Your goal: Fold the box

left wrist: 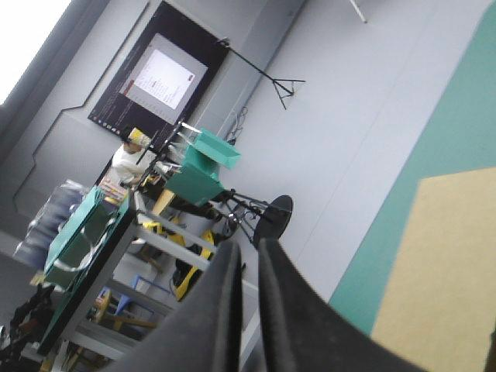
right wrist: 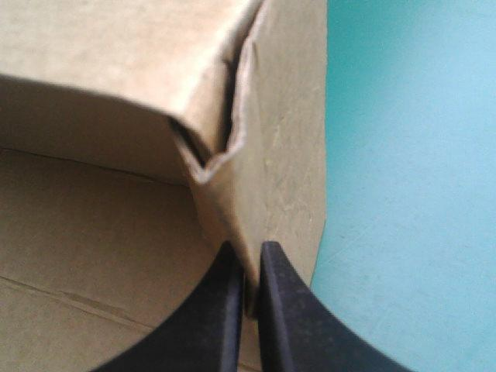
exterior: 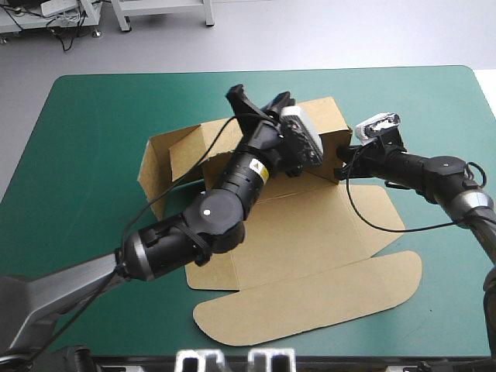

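Box (exterior: 310, 225) in the middle of the table (exterior: 93, 155), lid (exterior: 310, 310) flat toward the near edge, far walls up. Right gripper (right wrist: 248, 267) clamped on the right wall at its corner, probably holding it upright for tucking. Left gripper (left wrist: 249, 260) closed, empty, raised over the far side.

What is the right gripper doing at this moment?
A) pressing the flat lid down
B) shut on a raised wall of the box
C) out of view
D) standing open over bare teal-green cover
B: in the right wrist view the right gripper has its black fingers all but shut on a raised wall edge of the box.
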Available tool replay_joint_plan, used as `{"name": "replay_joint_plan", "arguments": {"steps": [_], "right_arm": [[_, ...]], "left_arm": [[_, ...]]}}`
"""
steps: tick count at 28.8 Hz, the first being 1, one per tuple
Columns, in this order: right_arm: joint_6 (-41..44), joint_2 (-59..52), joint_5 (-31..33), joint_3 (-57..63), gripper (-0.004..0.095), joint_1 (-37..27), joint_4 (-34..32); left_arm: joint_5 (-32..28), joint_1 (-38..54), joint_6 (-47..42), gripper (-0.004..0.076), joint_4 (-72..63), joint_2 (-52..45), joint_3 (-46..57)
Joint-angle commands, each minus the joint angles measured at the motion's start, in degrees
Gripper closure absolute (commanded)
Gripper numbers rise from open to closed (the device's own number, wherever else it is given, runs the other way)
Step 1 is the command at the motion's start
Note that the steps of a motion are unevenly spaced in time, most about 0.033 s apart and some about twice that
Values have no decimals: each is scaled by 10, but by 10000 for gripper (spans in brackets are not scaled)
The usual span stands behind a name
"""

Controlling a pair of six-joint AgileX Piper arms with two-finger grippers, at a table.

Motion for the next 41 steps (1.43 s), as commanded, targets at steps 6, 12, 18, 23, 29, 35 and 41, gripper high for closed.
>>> {"name": "replay_joint_plan", "arguments": {"steps": [6,12,18,23,29,35,41], "right_arm": [[320,-116,13,-19,909,1,-220],[545,-138,149,-78,909,1,-397],[645,-136,321,-159,909,1,-444],[735,-125,371,-203,909,1,-506],[752,-64,351,-216,909,1,-534],[712,3,234,-216,908,1,-529],[680,55,169,-217,823,1,-508]], "left_arm": [[39,147,-5,728,-99,-103,-20],[73,260,75,728,-213,-135,-23],[94,376,186,728,-361,-151,-23],[97,451,271,728,-472,-152,-23],[99,485,356,729,-571,-152,-23],[101,485,368,729,-577,-152,-23],[103,485,379,729,-596,-151,-23]]}}
